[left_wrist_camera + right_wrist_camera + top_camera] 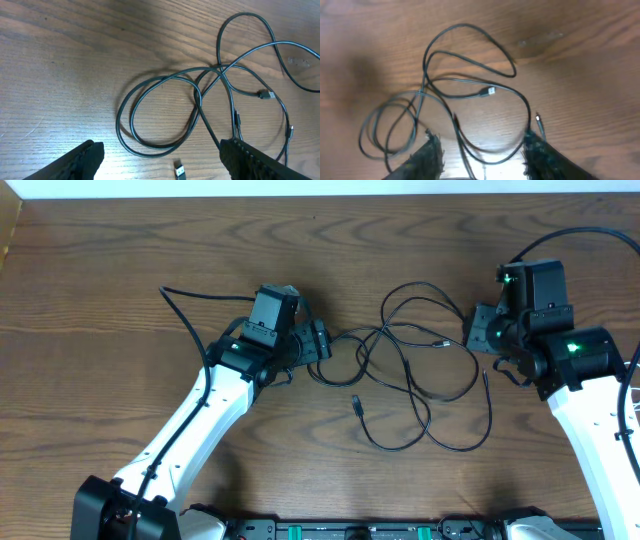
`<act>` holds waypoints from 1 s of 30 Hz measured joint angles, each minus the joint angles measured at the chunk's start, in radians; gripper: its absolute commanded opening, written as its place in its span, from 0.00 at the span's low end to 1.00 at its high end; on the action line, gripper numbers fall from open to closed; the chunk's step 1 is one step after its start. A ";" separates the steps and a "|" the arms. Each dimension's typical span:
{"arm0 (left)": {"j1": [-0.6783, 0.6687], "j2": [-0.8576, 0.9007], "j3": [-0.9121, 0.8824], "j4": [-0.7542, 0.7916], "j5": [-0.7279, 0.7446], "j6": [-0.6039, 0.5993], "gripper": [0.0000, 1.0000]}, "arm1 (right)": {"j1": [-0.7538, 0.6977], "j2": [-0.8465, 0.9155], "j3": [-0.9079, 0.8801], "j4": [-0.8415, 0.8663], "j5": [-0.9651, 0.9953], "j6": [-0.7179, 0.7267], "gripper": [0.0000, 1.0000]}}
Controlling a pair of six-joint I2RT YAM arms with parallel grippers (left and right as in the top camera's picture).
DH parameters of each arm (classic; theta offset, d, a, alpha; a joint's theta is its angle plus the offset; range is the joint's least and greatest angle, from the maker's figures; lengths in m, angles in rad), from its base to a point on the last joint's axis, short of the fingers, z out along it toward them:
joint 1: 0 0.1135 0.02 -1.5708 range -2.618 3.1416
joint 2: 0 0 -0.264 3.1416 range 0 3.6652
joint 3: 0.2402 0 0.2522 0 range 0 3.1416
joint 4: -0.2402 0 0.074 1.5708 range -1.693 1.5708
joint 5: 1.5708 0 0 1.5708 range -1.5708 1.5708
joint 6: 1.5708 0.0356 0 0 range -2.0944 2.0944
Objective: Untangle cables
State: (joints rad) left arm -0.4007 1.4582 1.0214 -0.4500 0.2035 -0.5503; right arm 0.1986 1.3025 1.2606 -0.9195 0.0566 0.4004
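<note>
Black cables (220,69) looped loose on wooden table (100,260), left pincer (160,147) wide open, empty; right pincer (482,150) parted, gripping nothing

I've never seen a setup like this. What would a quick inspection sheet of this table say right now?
Surface: wooden table, brown grain.
Job's things: black cables, looped and crossing between the two arms; several loose plugs lie free.
Clutter: white cable at the right edge, mostly hidden by the right arm.
Grippers: left gripper open, holding nothing; right gripper open above the cables, gripping nothing.
Cables: thicker arm wire arches off the left arm.
Surroundings: rig base at the near edge.
</note>
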 measured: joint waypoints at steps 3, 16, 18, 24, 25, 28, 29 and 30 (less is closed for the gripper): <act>0.000 0.000 0.000 0.000 0.000 -0.002 0.97 | 0.000 0.000 0.000 0.035 -0.010 -0.008 0.69; 0.000 0.000 0.000 0.000 0.000 -0.003 0.98 | 0.006 0.002 0.000 0.084 -0.217 -0.007 0.81; 0.000 0.000 0.000 0.000 0.000 -0.003 0.99 | 0.019 0.011 0.000 0.084 -0.227 -0.007 0.84; 0.000 0.000 0.000 0.000 0.000 -0.003 0.99 | 0.087 0.080 0.000 0.070 -0.248 -0.047 0.85; 0.000 0.000 0.000 0.000 0.000 -0.003 0.99 | 0.100 0.094 0.000 0.068 -0.254 -0.062 0.86; 0.000 0.000 0.000 0.000 0.000 -0.003 0.99 | 0.146 0.140 0.000 0.058 -0.287 -0.145 0.91; 0.000 0.000 0.000 0.000 0.000 -0.003 0.99 | 0.167 0.156 0.000 0.055 -0.299 -0.187 0.92; 0.000 0.000 0.000 0.000 0.000 -0.003 0.99 | 0.176 0.164 0.000 0.055 -0.305 -0.202 0.94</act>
State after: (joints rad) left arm -0.4007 1.4582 1.0214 -0.4503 0.2031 -0.5533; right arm 0.3748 1.4662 1.2606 -0.8642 -0.2481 0.1982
